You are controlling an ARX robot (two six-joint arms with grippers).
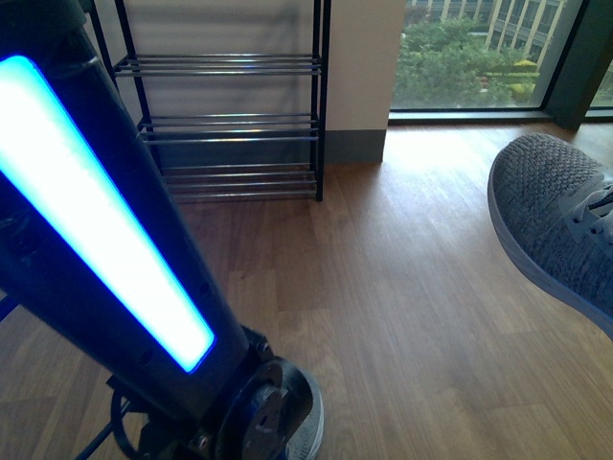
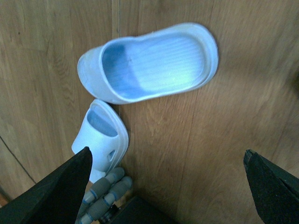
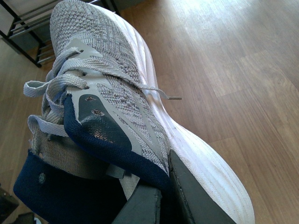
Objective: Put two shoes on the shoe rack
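Sneaker (image 1: 560, 225) in carry: right gripper (image 3: 163, 189) pinching its collar, left gripper (image 2: 166, 184) wide, empty; next, left reaches for other shoe on floor.

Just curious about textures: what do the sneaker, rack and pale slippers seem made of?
Grey sneaker: knit fabric upper, weave visible; white sole looks foamy. Shoe rack: likely metal, black tubes, shiny silver bars. Pale blue slippers: probably moulded rubber or foam, smooth, seamless.
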